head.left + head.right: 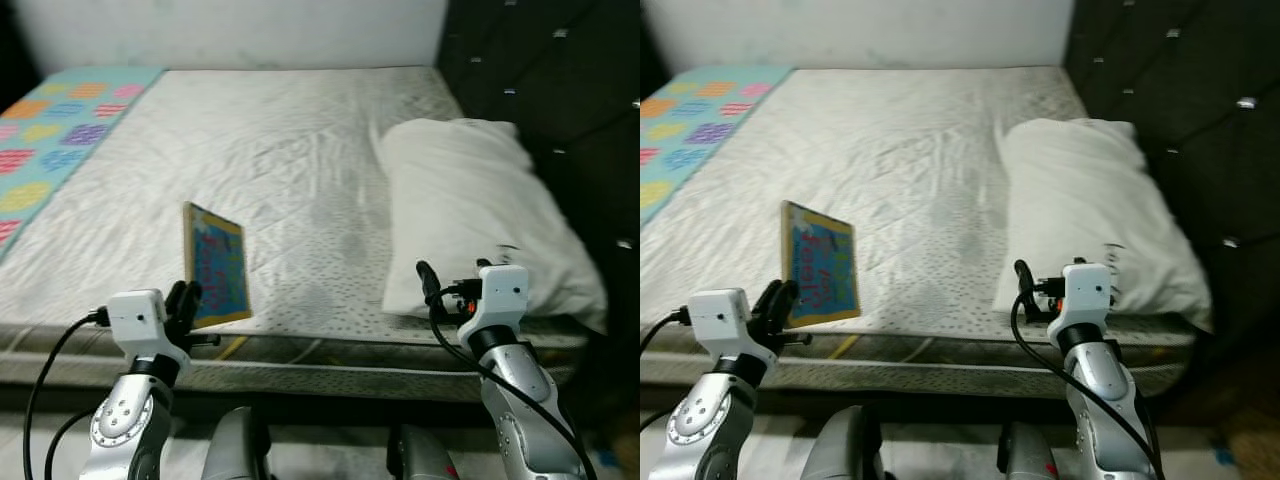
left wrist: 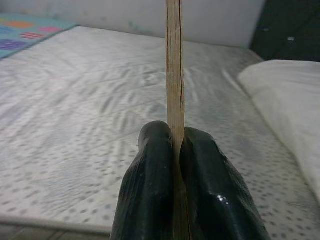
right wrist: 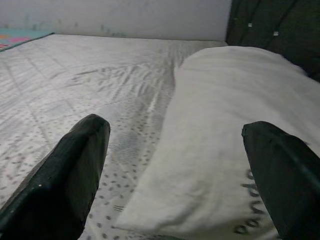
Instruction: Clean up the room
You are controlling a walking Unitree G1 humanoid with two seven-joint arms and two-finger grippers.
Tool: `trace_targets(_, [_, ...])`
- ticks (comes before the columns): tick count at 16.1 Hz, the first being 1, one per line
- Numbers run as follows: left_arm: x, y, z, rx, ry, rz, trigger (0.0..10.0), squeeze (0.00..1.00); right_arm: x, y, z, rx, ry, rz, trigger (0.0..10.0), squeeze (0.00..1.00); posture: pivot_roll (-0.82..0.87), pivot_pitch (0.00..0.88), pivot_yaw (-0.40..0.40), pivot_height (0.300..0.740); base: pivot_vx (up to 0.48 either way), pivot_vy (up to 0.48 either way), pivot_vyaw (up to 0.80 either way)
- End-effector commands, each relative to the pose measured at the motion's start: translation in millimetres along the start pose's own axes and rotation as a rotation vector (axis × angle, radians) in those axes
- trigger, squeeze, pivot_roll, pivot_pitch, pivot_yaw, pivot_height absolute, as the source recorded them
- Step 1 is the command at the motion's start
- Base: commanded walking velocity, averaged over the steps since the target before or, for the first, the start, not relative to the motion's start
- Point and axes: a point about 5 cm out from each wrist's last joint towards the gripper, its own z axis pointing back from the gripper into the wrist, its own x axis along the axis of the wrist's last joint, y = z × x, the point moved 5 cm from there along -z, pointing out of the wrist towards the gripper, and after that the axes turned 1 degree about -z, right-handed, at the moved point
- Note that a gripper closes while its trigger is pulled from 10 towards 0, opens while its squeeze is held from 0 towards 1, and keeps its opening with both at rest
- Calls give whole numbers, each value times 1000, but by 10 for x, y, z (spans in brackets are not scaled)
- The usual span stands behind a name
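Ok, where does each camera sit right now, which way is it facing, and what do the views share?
Left and right eye views: on the head, looking forward and down over the bed; both arms show.
Left wrist view: along the left gripper, shut on the upright book, seen edge-on.
Right wrist view: along the open right gripper, facing the pillow.
All four share the bed and pillow.

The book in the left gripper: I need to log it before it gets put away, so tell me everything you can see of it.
The book is thin and flat, with a tan border and a blue cover carrying colourful, blurred print. Its edge looks like layered card. It is held upright on edge, slightly tilted, above the near edge of the mattress, left of the pillow. The left gripper is shut on its lower edge, one finger on each face.
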Motion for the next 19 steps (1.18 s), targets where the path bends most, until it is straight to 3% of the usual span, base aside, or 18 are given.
trace_targets(1, [177,-17,-19,-10,-70,-7,10000,0,29,-4,-16,1,-12,3,10000,0,-194,53,36,626,296,0,0])
trace_targets(6, [172,-41,-32,-23,-68,1,10000,0,21,-5,-18,1,-10,7,10000,0,-197,55,38,626,291,0,0])
trace_targets(15, [142,-24,-69,-1,-52,20,10000,0,6,-24,-21,-3,-9,16,10000,0,-197,52,39,626,0,0,0])
trace_targets(19, [88,47,-146,40,-25,86,10000,0,36,-103,-17,-11,-12,14,10000,0,-213,50,25,626,0,0,0])
